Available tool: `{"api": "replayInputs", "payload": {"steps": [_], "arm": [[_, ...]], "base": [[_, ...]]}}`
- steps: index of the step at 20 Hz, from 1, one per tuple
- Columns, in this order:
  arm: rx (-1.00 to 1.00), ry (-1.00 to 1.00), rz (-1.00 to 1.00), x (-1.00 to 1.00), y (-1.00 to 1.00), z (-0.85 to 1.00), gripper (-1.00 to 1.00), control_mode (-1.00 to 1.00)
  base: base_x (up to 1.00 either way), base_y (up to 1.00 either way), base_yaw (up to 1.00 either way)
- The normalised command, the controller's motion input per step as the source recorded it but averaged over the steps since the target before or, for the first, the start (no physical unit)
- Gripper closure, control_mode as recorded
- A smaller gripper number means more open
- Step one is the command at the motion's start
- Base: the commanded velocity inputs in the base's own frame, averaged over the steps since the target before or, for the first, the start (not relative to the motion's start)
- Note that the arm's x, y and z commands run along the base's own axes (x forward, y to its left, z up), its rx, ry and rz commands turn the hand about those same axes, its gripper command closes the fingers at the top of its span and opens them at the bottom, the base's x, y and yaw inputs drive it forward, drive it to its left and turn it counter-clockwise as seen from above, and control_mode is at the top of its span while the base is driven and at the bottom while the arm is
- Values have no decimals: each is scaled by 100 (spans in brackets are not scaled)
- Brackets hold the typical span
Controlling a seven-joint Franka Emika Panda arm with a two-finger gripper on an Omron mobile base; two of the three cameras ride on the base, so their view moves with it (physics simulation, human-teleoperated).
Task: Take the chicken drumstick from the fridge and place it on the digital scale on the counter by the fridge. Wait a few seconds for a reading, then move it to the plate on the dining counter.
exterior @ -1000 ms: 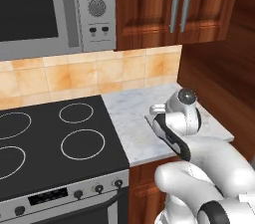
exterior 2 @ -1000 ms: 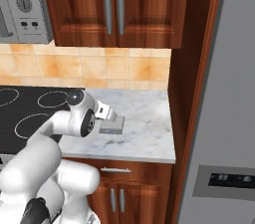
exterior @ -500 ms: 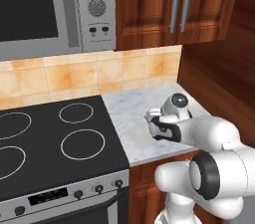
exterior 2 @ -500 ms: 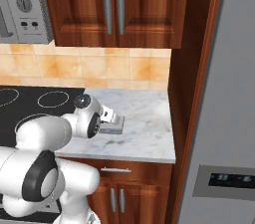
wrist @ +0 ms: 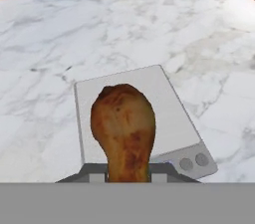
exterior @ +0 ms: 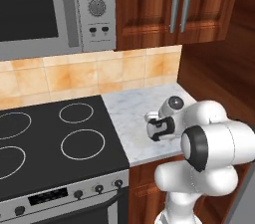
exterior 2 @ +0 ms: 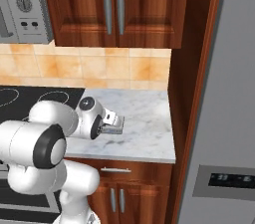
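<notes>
In the hand view the brown chicken drumstick (wrist: 123, 123) stands between my fingertips, thin end down, and my gripper (wrist: 128, 175) is shut on it. Right behind it lies the grey digital scale (wrist: 169, 113) on the marble counter (wrist: 149, 29); whether the meat touches the scale I cannot tell. From the right base view the gripper (exterior 2: 111, 121) hovers low over the scale (exterior 2: 114, 130), a short way left of the grey fridge (exterior 2: 224, 108). The left base view has the gripper (exterior: 157, 129) over the same counter, its load hidden by the hand.
A black cooktop (exterior: 55, 138) borders the counter on the left, with a microwave (exterior: 45, 9) above it. Wooden wall cabinets (exterior 2: 114, 6) hang overhead. The fridge's wooden side panel (exterior 2: 191, 93) closes the counter on the right.
The arm's elbow and upper links have swung upward. The hand has stayed over the scale, sinking slightly, still shut on the drumstick.
</notes>
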Motion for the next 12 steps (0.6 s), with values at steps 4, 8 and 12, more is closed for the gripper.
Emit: {"api": "replayInputs", "payload": {"steps": [4,8,12], "arm": [[0,11,0,26,0,-20,100,-100],[0,11,0,28,0,-14,100,-100],[0,9,0,25,0,-21,100,-100]], "base": [[0,0,0],[0,0,0],[0,0,0]]}}
